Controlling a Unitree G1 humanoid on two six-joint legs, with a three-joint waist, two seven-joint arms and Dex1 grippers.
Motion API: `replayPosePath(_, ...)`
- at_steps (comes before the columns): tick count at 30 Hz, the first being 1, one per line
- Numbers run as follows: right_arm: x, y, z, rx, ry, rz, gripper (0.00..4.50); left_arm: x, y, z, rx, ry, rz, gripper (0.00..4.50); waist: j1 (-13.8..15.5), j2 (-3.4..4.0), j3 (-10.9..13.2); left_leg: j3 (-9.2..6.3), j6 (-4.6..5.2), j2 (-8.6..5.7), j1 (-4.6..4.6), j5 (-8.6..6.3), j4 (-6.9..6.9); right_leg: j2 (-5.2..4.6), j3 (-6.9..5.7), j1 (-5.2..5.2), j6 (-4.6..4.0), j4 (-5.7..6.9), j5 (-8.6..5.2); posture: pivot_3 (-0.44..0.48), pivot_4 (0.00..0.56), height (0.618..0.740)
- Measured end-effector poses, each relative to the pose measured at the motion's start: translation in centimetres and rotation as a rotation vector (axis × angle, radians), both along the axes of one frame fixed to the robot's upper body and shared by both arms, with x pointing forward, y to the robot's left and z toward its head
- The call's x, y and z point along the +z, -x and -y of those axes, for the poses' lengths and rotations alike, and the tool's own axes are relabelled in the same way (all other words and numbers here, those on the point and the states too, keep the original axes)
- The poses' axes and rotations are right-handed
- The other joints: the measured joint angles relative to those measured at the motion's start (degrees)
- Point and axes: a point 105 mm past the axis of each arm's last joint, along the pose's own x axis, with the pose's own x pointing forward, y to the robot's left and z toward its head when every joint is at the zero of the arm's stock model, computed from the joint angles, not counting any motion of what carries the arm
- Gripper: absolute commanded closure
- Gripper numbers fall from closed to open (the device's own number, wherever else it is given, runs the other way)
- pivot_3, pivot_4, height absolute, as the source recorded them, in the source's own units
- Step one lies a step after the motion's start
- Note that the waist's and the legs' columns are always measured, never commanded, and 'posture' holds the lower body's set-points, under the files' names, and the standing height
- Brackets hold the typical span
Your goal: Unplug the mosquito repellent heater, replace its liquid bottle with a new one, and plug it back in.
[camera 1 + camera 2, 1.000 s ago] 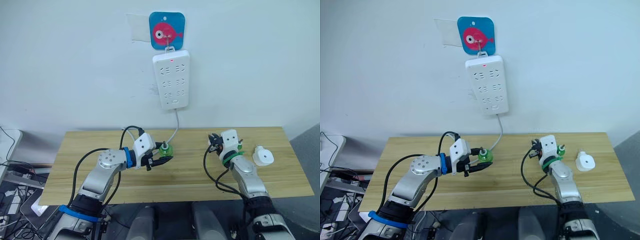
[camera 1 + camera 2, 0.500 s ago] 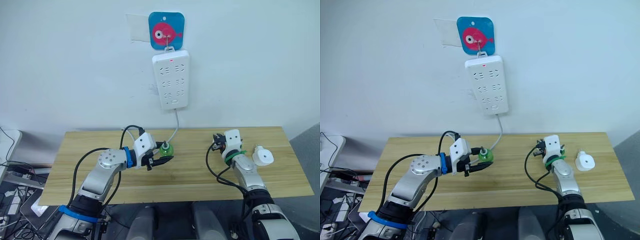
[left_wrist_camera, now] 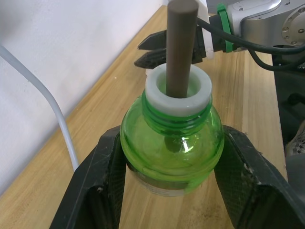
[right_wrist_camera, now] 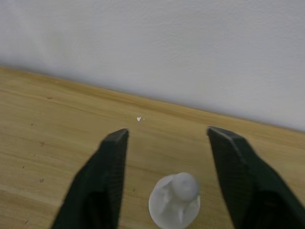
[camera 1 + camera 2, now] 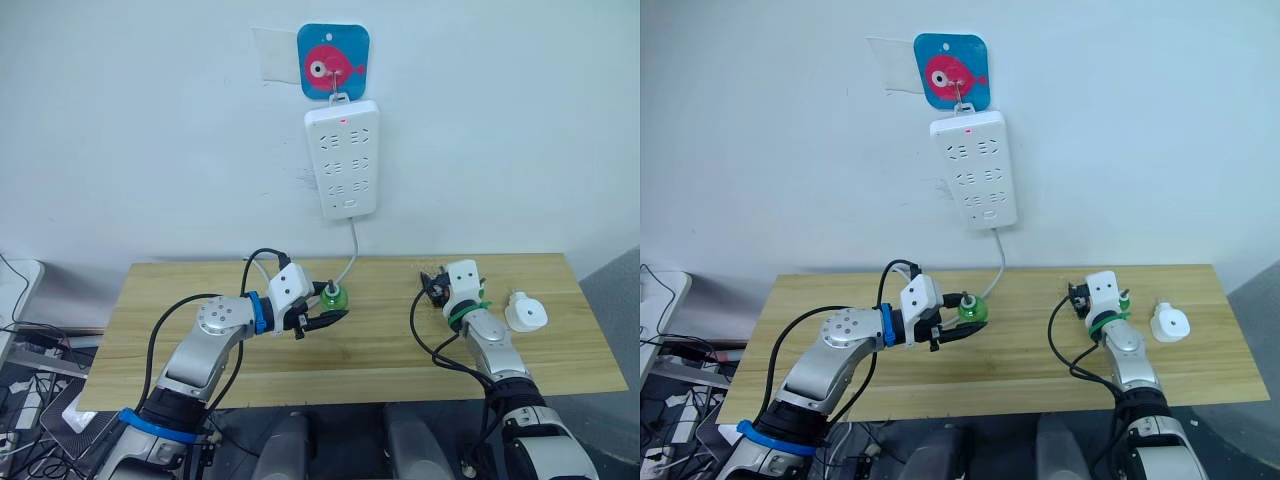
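The heater (image 5: 525, 316) was unplugged and lay on the table (image 5: 380, 350) near its right end, well apart from the wall power strip (image 5: 344, 160). The left gripper (image 5: 322, 318) pinched a green bottle (image 3: 171, 143) with a bare wick. The right gripper (image 4: 167, 132) stood spread over a small white cap (image 4: 175, 200). Fitting the bottle and replugging remained. Since a second before, the right wrist had shifted slightly towards the heater; the left was unchanged.

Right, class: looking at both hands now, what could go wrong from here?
The left hand grips the green bottle with its wick bare: tilting it might spill liquid or bend the wick. The right hand stands open around a small white piece on the table; closing off-centre could knock it away.
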Motion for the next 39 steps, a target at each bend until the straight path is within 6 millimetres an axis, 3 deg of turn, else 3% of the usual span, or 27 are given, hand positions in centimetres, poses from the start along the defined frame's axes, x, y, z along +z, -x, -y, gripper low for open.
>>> replayPosePath(2,0.0,0.1,0.0,0.011,-0.004,-0.001,0.01,0.0,0.0,0.0,0.000,0.001,0.000,2.26,0.0,0.00,0.0,0.00,0.00,0.00,0.00,0.00,0.00,0.00,0.00,0.00,0.00,0.00,0.00,-0.046,0.202,0.740)
replayPosePath(5,0.7,0.6,-0.4,0.070,-0.033,0.017,0.01,0.0,0.0,0.0,0.000,0.001,0.000,2.26,0.0,0.00,0.0,0.00,0.02,0.00,-0.01,-0.01,0.00,0.00,0.00,0.00,0.00,0.00,0.00,-0.046,0.202,0.740)
replayPosePath(12,6.4,3.1,-3.9,0.466,-0.116,0.041,0.01,0.0,0.0,0.0,-0.004,0.001,-0.003,2.26,0.0,0.01,0.0,-0.08,0.22,0.01,-0.02,-0.13,0.02,0.01,-0.05,0.02,0.00,-0.01,0.00,-0.060,0.208,0.740)
replayPosePath(16,9.6,6.1,-6.2,0.761,-0.146,-0.019,0.89,0.0,0.1,0.0,-0.024,-0.004,-0.002,2.26,0.1,0.00,0.0,-0.18,0.23,0.02,-0.01,-0.13,0.04,0.01,-0.14,0.11,0.00,-0.07,0.00,-0.076,0.209,0.740)
replayPosePath(18,10.5,8.0,-7.7,0.917,-0.134,-0.067,1.64,0.1,0.0,0.1,-0.040,-0.007,-0.005,2.26,0.1,0.00,0.0,-0.20,0.23,0.01,-0.01,-0.13,0.05,0.01,-0.16,0.12,0.00,-0.08,0.00,-0.076,0.209,0.740)
replayPosePath(22,10.5,10.2,-10.4,1.090,-0.116,-0.124,1.64,0.5,-0.2,0.3,-0.069,-0.009,0.012,2.26,0.1,0.00,0.0,-0.19,0.23,0.00,-0.02,-0.13,0.06,0.00,-0.16,0.11,0.01,-0.09,0.00,-0.075,0.208,0.740)
replayPosePath(26,10.9,10.6,-13.1,1.155,-0.151,-0.105,1.64,0.8,-0.1,0.8,-0.105,-0.013,0.019,2.26,0.1,0.00,0.0,-0.21,0.21,0.01,-0.03,-0.12,0.06,0.00,-0.16,0.08,0.00,-0.07,0.00,-0.075,0.208,0.740)
replayPosePath(39,10.5,9.6,-14.6,1.129,-0.167,-0.102,1.64,1.0,0.3,1.2,-0.137,-0.013,0.019,2.26,0.2,0.00,0.0,-0.23,0.21,-0.04,-0.03,-0.12,0.07,-0.03,-0.16,0.07,0.00,-0.07,0.00,-0.049,0.205,0.740)
